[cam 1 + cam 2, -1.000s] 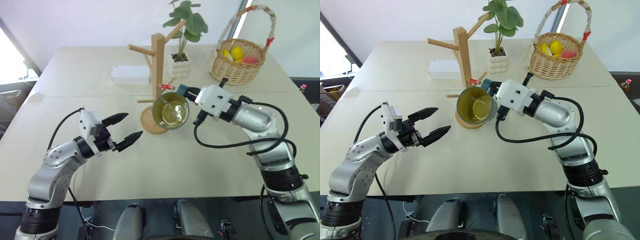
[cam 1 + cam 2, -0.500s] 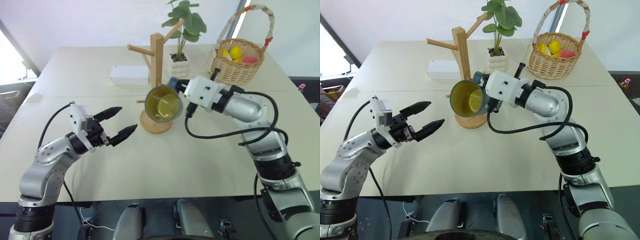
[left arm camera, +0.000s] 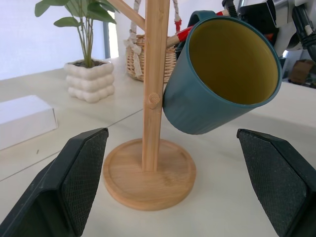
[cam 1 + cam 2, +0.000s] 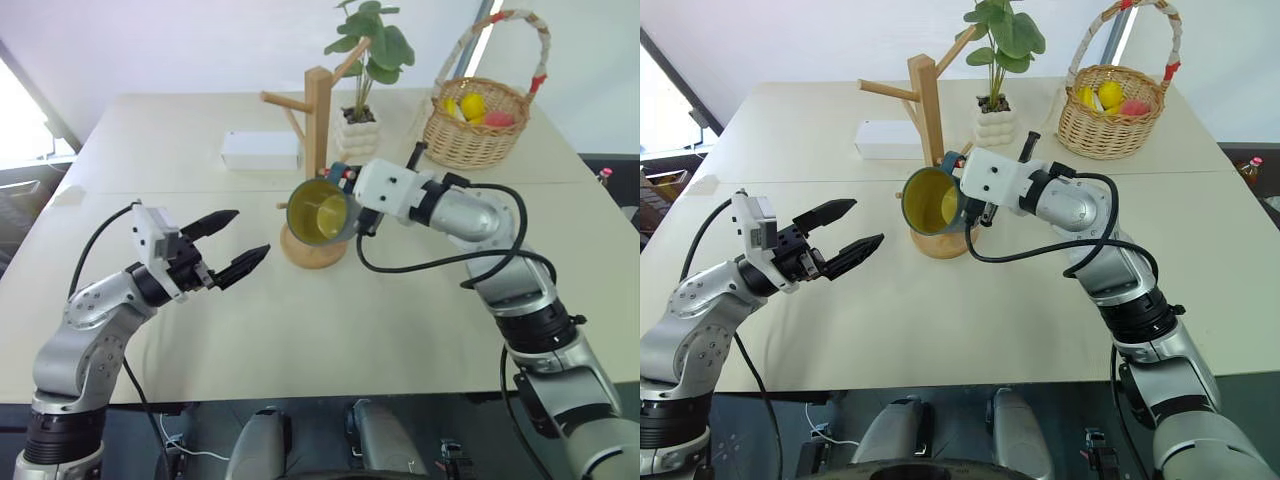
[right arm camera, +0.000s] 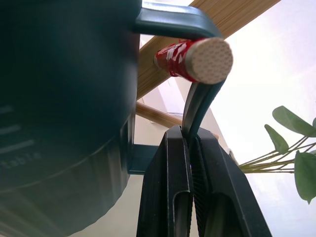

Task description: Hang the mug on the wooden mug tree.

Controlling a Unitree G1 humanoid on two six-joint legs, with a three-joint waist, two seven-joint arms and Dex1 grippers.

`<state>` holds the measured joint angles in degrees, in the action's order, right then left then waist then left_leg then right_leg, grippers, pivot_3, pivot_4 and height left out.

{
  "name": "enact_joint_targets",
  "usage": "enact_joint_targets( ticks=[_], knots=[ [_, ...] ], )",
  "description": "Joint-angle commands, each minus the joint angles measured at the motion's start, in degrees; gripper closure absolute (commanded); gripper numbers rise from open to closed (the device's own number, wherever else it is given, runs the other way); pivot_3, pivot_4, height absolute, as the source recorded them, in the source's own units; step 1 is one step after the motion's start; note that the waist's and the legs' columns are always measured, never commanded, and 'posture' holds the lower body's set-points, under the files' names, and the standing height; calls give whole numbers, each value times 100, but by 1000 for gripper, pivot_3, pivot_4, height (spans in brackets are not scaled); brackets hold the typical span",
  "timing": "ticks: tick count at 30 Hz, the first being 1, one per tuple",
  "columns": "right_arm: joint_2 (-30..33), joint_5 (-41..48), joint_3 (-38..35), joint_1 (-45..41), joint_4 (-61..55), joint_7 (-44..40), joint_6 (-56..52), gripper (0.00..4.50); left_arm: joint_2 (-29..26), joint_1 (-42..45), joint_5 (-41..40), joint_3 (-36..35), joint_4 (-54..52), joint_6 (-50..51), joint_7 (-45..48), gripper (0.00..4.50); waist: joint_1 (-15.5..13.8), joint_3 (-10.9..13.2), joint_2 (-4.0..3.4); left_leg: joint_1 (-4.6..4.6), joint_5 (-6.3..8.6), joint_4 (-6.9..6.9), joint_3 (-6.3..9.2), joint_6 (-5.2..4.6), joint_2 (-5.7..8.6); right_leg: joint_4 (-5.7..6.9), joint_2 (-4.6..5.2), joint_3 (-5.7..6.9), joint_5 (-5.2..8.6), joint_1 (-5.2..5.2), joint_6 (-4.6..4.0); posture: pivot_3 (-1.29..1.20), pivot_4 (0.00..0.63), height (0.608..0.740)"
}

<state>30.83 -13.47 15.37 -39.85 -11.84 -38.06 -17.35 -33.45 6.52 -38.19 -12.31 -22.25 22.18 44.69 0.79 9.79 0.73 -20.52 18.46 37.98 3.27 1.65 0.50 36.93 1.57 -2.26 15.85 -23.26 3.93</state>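
Right wrist view: mug [image 5: 59, 98] cropped, blurred.

— Arms? Silver-grey rounded shells, black ribbed collars near the base, white blocks at the wrists.

— Cables? Black, looped loosely beside each forearm.

— Left hand [image 4: 236, 243], right hand [image 5: 190, 148]? Two black tapered fingers each, textured pads inside.
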Motion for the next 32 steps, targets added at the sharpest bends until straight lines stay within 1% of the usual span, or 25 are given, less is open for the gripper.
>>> enact_joint_targets(
  ticks=[1,2,3,4,7,10,12,15,18,22,24,28,32],
  knots=[
    [-23,-26,-182,-222,-118,80,26,3576,4,67,-66,-91,-93,-44,-17,0,1,0,0,0,0,0,0,0,0,0,0,0,0,0,0,0,150,740],
    [-24,-30,-190,-233,-125,89,43,2995,5,70,-65,-92,-89,-46,-17,0,2,0,0,0,0,0,0,0,0,0,0,0,0,-1,0,0,150,740],
    [-10,-39,-206,-248,-137,104,88,2539,8,74,-60,-87,-84,-49,-18,0,2,0,0,0,0,0,0,0,0,0,0,0,0,-1,0,0,150,740],
    [20,-23,-242,-257,-162,99,138,1975,11,79,-57,-84,-78,-50,-20,0,3,0,0,0,0,0,0,0,0,1,0,0,0,-1,0,0,150,740],
    [206,181,-481,-211,-341,-55,238,1975,13,74,-55,-94,-64,-53,-21,0,2,0,0,0,0,-1,0,0,0,1,0,0,0,-2,0,0,150,740],
    [440,752,-958,24,-588,-377,293,1975,21,80,-81,-146,6,-21,-56,0,-21,0,0,-4,0,-1,1,0,0,-1,0,1,0,-3,0,0,150,740],
    [531,1293,-1345,343,-725,-615,261,1975,65,76,-105,-206,118,44,-173,0,-20,0,1,-4,0,-1,3,0,0,-6,2,3,0,2,0,0,150,740],
    [378,2149,-2054,970,-743,-666,-77,1975,154,-22,27,-299,433,88,-461,0,-11,-2,3,-2,1,-3,2,-1,0,-13,3,2,-1,7,1,0,150,740],
    [152,2640,-2485,1687,-474,-547,-159,1975,361,-140,181,-462,769,-82,-780,0,2,-1,3,-1,1,-4,1,-2,0,-10,3,1,-1,6,1,0,150,740],
    [-472,2712,-2863,2408,373,100,284,1975,664,-316,594,-689,1387,-442,-1295,0,2,-3,3,9,1,-6,1,-2,-2,-1,0,0,-1,8,1,0,150,740],
    [-678,2744,-2985,2588,727,297,475,1975,785,-401,731,-771,1572,-606,-1462,0,4,0,0,8,1,-5,-1,-2,-2,5,0,-1,-1,4,1,0,150,740],
    [-744,2547,-2926,2899,1360,418,1034,1975,902,-662,983,-849,1799,-892,-1609,0,-2,-1,1,7,1,-3,-4,-1,-2,7,0,-3,-1,2,1,0,150,740],
    [-748,2570,-2798,3004,1598,372,1350,1975,954,-847,1097,-869,1885,-1086,-1651,0,-2,-1,0,7,1,-4,-4,-1,-2,4,1,-3,-1,3,1,0,150,740]
  ],
)
